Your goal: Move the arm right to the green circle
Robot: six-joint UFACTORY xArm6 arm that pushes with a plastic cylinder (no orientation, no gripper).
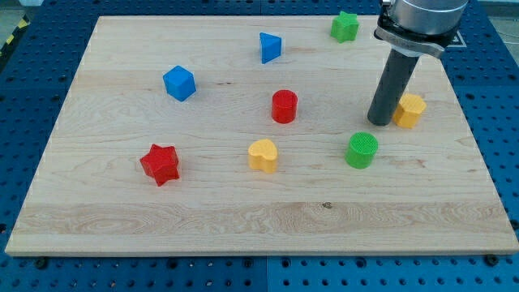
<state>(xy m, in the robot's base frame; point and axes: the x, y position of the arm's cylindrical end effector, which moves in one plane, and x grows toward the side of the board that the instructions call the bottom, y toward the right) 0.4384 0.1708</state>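
Note:
The green circle [362, 150] is a round green block on the wooden board [259, 219], right of centre. My tip [379, 122] is the lower end of a dark rod coming down from the view's top right. It rests on the board just above and slightly to the right of the green circle, a small gap apart. A yellow block [410, 110] sits right beside the rod on its right, touching or nearly touching it.
Also on the board are a red cylinder [285, 106], a yellow heart [263, 155], a red star [160, 164], a blue cube [179, 83], a blue triangular block [269, 47] and a green star [345, 27]. A blue perforated table surrounds the board.

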